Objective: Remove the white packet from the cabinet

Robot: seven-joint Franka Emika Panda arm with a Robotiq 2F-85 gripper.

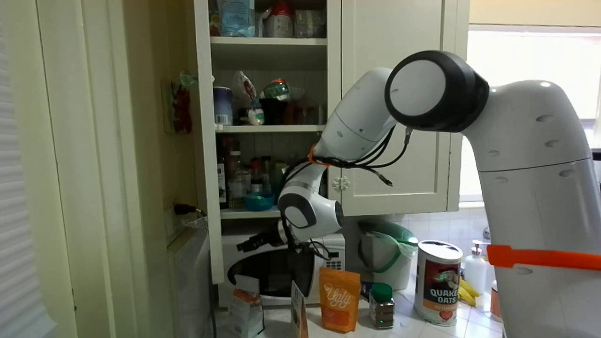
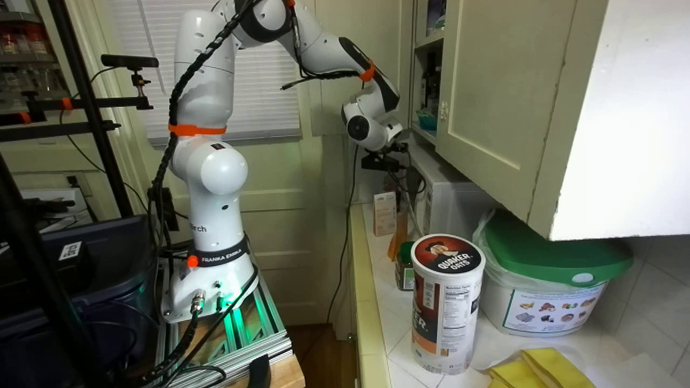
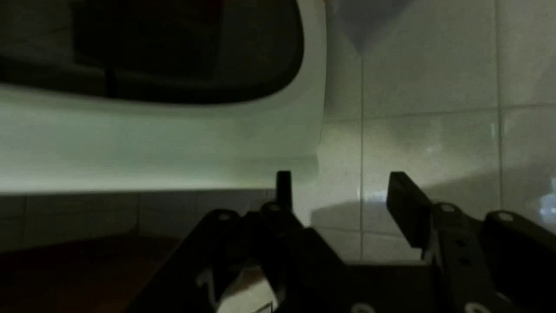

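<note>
The packet (image 1: 244, 85), at my best guess, is the pale red-printed wrapper on the middle shelf (image 1: 291, 128) of the cabinet (image 1: 334, 56); I can't be sure, and a white bag (image 1: 247, 314) on the counter (image 1: 404, 324), at 6 o'clock from my gripper (image 3: 341, 187) in an exterior view, could be it instead. If the shelf guess holds, the next move turns on height: the packet is at 12 o'clock from the gripper, well apart, with the lower shelf (image 1: 249, 214) and the middle one between them. Its long axis leans, from about 11 to 5 o'clock. I have just this one arm (image 1: 357, 112) to send. The jaws stand apart, clamped on nothing, with counter tile showing through the gap in the wrist view; they aim between 8 and 9 o'clock in front of the microwave (image 1: 267, 277), so I'd climb outside the shelf edges, then turn inward. The roomiest way in looks to be from 12 o'clock, under the top shelf (image 1: 270, 41). Close neighbours crowd the rest: a tub (image 1: 223, 105) between 7 and 8, a small bottle (image 1: 256, 114) at 5, a green bundle (image 1: 277, 90) at 3. The shut door (image 2: 506, 97), its knob (image 2: 443, 111) between 1 and 2 o'clock from the gripper in an exterior view, limits any swing that way.
</note>
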